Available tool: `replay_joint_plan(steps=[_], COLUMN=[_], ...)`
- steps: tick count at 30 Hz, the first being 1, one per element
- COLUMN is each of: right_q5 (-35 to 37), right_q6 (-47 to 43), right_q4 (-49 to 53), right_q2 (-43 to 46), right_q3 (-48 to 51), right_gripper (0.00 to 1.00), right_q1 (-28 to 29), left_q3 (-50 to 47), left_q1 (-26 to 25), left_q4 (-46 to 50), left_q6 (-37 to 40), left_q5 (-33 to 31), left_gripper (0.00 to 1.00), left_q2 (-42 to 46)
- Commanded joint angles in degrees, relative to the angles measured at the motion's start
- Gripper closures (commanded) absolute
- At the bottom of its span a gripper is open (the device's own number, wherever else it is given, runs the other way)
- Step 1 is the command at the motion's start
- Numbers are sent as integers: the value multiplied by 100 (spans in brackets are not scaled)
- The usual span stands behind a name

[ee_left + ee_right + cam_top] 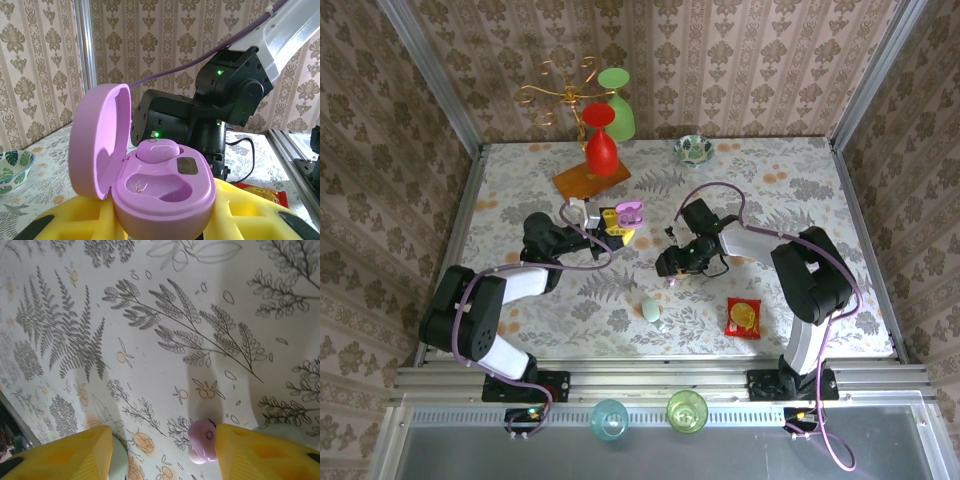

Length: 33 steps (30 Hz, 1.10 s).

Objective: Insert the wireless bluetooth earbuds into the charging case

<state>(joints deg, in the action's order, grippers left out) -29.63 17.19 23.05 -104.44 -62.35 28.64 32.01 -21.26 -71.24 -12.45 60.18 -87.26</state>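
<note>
Fern-print tablecloth (150,340), open lilac charging case (165,195) in left gripper (162,225), one earbud (157,149) inside

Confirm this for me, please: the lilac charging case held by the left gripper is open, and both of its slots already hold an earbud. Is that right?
Not quite. The left wrist view shows the charging case open in the left gripper, but only the far slot holds an earbud; the near slot is empty.
</note>
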Motion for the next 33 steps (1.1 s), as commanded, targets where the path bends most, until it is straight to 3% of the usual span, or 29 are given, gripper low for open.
replay_joint_plan(steps=[1,20,27,33], right_q5=[399,335,413,593], right_q6=[-338,-333,-296,-291], right_q4=[595,665,701,740], right_q2=[-89,-485,-532,-603], right_q3=[-244,-410,-344,-383], right_gripper=[44,54,67,73], right_q1=[112,291,291,291], left_q3=[25,15,6,-2], left_q1=[47,43,45,46], left_q4=[-179,-180,-188,-184], left_q6=[-81,-64,-56,-58], left_q5=[79,81,82,79], left_gripper=[76,77,77,77], left_q2=[162,160,144,167])
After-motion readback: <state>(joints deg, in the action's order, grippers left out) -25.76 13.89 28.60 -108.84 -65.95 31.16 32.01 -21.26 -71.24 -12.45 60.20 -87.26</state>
